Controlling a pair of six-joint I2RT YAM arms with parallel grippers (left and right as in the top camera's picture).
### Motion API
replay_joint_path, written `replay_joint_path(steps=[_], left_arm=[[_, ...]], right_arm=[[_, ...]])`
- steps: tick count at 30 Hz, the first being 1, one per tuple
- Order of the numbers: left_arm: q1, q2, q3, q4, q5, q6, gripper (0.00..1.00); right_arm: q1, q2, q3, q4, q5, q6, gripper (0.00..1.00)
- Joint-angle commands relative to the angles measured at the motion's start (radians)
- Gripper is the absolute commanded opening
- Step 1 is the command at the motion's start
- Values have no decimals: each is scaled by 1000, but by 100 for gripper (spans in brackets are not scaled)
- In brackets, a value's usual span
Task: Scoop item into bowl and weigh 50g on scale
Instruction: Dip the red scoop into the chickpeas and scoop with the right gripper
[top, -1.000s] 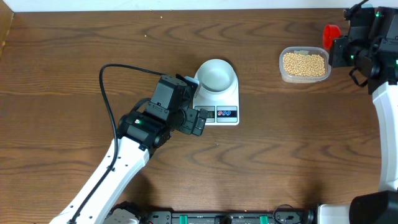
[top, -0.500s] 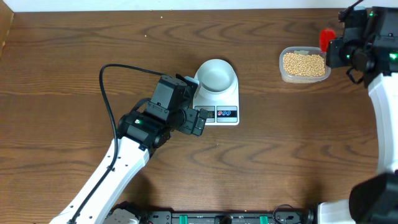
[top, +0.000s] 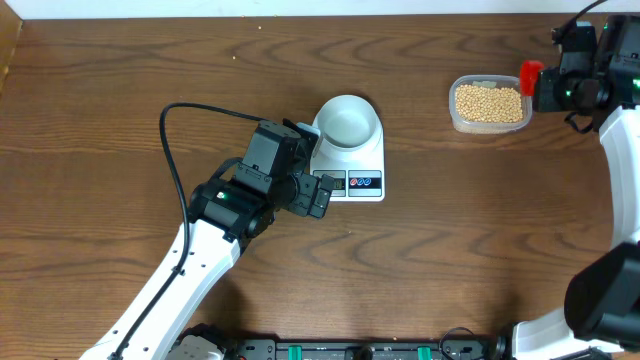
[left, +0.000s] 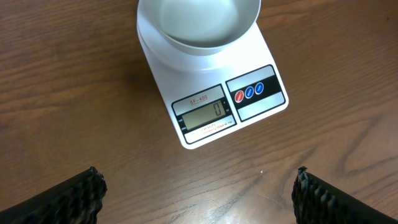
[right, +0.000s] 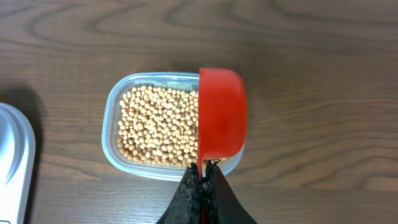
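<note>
The white bowl (top: 348, 120) stands empty on the white scale (top: 350, 183) at the table's middle; both show in the left wrist view, bowl (left: 199, 25) and scale (left: 261, 102), whose display reads 0. My left gripper (top: 320, 195) is open and empty just left of the scale's front; its fingertips (left: 199, 193) frame bare table. Tan beans (top: 489, 103) fill a clear tub (top: 456, 118) at the far right. My right gripper (right: 202, 180) is shut on the handle of a red scoop (right: 221, 118), held on edge above the tub's right end (right: 112, 124). The scoop also shows in the overhead view (top: 530, 77).
A black cable (top: 175, 120) loops over the table left of the left arm. The table's far edge meets a white wall at the top.
My right gripper with the red scoop has shifted slightly down beside the tub. The left arm, bowl and scale have not moved.
</note>
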Motion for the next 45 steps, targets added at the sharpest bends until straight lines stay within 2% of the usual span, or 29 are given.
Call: replay_joint_path(steps=[1, 8, 33, 45], left_arm=[[3, -11, -7, -3, 9, 18, 98], [3, -11, -7, -3, 9, 18, 98], [3, -11, -7, -3, 9, 18, 98], [3, -11, -7, -3, 9, 18, 98]], right_arm=[[-7, 61, 13, -3, -78, -6, 1], [-7, 137, 13, -5, -89, 17, 1], [-5, 166, 13, -27, -82, 39, 1], [-5, 189, 13, -41, -224, 55, 1]])
